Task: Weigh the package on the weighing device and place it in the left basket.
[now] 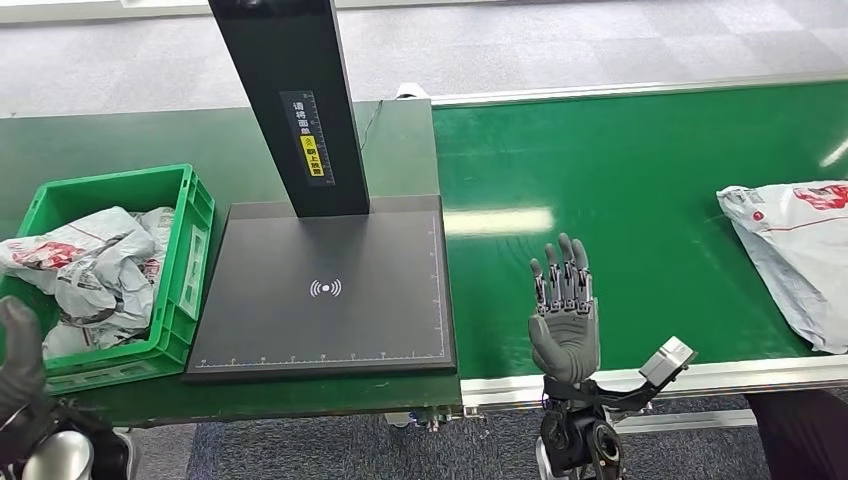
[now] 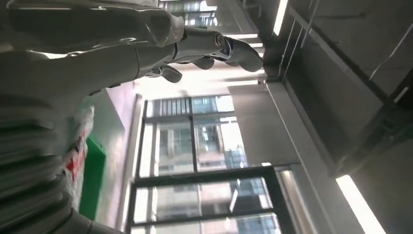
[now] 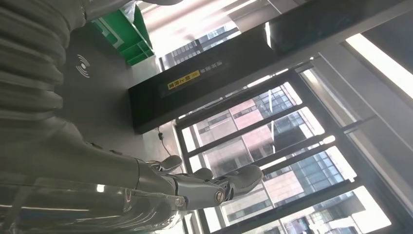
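Note:
A grey plastic package (image 1: 798,255) with red print lies on the green conveyor belt (image 1: 620,190) at the far right. The black weighing device (image 1: 325,290) sits bare in the middle, its dark post (image 1: 300,105) rising behind it. The green basket (image 1: 175,250) on the left holds several grey packages (image 1: 85,270). My right hand (image 1: 565,315) is raised over the belt's near edge, fingers straight and apart, holding nothing; the right wrist view shows its fingers (image 3: 195,187) extended. My left hand (image 1: 18,355) hovers by the basket's near left corner, empty, its fingers (image 2: 209,46) spread.
The belt's metal rail (image 1: 700,378) runs along the front edge. A cable (image 1: 372,115) trails behind the scale post. Grey carpet lies beyond the table.

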You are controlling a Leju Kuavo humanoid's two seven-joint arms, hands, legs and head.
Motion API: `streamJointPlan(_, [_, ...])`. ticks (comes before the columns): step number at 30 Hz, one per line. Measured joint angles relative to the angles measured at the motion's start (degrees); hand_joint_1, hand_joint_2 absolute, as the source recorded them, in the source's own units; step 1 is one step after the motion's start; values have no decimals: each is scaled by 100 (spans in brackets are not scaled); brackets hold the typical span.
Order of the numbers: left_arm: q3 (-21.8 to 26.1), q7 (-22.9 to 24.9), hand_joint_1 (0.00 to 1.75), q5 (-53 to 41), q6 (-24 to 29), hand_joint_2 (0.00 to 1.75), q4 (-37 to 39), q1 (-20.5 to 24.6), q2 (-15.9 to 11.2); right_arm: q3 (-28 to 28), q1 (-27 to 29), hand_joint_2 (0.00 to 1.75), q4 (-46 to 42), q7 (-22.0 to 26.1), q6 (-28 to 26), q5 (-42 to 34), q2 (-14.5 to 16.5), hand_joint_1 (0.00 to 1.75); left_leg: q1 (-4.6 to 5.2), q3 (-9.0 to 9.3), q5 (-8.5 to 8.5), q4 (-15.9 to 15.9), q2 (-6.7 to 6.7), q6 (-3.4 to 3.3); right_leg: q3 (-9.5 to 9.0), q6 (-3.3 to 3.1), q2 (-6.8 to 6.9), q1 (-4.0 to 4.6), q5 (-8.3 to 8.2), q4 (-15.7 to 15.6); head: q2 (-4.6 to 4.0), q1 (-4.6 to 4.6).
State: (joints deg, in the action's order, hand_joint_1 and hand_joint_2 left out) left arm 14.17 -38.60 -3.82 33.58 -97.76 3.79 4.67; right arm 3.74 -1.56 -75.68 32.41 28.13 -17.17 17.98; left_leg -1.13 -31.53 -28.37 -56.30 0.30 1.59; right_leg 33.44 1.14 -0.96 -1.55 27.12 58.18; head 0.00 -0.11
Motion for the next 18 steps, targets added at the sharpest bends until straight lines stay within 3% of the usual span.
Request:
streamJointPlan(3, [-394, 1, 0, 45, -802, 175, -292, -316, 225, 19, 71, 175, -33, 32, -540, 469, 22, 0, 1, 8, 0, 0, -4, -1, -10, 0, 6, -2, 0, -2, 0, 1])
streamJointPlan(8, [-1183, 18, 0, -452, -1820, 175, 573, -442, 568, 27, 123, 175, -30, 45, -1364, 1327, 75, 0, 5, 17, 1, 0, -11, -2, -27, 2, 9, -7, -2, -3, 0, 0])
streamJointPlan(13, [-1462, 20, 0, -616, -2147, 175, 1406, -544, 834, 20, 137, 175, 71, 79, -1397, 1519, 115, 0, 3, 18, 1, 0, -11, -1, -24, 1, 9, -5, -2, -1, 0, -1])
streamJointPlan(18, [-1543, 70, 0, -785, -2254, 175, 1498, -753, 979, -88, 186, 175, 141, 81, -1430, 1725, 160, 0, 0, 10, 0, 0, -12, -1, -18, 1, 9, -1, 1, -1, 0, -2])
